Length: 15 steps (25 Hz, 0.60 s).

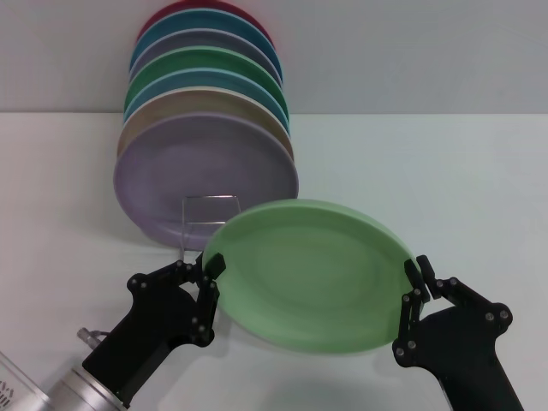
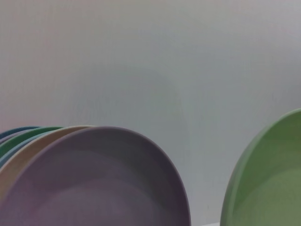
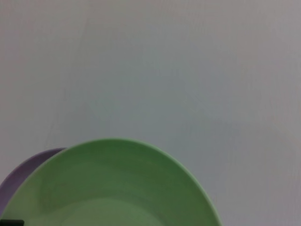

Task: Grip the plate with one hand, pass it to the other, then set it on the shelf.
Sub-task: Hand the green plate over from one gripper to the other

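Mid-handover: the plate hangs between the left tool and right tool, the right pinching its rim, the left still closing on it; next, one must release before the shelf beyond.

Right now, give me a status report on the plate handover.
Left gripper and right gripper both at opposite rims of the plate, held tilted. Shelf behind; lilac plate occupies it.

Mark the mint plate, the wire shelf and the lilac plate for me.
plate (image 1: 308,274): head view, centre of its face.
shelf (image 1: 210,199): head view, top bar of the front wire loop.
lilac plate (image 1: 201,175): head view, middle of its face, frontmost in the row.
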Available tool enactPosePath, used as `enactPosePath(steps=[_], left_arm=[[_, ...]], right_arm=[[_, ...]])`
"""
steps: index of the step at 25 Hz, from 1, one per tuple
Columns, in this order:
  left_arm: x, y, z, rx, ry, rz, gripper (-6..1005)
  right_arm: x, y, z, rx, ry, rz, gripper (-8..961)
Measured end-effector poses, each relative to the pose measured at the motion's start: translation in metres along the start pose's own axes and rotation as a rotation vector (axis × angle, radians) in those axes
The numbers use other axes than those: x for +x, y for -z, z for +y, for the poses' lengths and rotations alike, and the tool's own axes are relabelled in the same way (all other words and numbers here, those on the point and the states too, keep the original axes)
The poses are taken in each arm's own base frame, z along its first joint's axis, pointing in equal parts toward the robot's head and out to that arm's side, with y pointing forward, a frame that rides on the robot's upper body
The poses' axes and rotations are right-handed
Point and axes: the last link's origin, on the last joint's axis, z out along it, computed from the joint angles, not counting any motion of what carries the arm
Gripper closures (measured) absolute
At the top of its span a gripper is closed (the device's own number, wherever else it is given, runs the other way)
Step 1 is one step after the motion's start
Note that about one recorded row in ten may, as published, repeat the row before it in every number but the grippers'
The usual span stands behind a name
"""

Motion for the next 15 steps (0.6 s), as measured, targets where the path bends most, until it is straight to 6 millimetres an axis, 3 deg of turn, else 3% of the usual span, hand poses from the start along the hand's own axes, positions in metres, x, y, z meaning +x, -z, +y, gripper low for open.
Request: enactPosePath(steps=[10,15], left_arm=[[0.0008,0.0011,-0.0009,0.011,0.005,0.007,958],[0.0007,0.0022,-0.0013,0.014,0.005,0.007,959]], right_arm=[[0.0001,0.0003,0.0000,-0.006,0.004,-0.004,932],[0.0012,0.0000,-0.0002,-0.010,0.009,-0.003,927]])
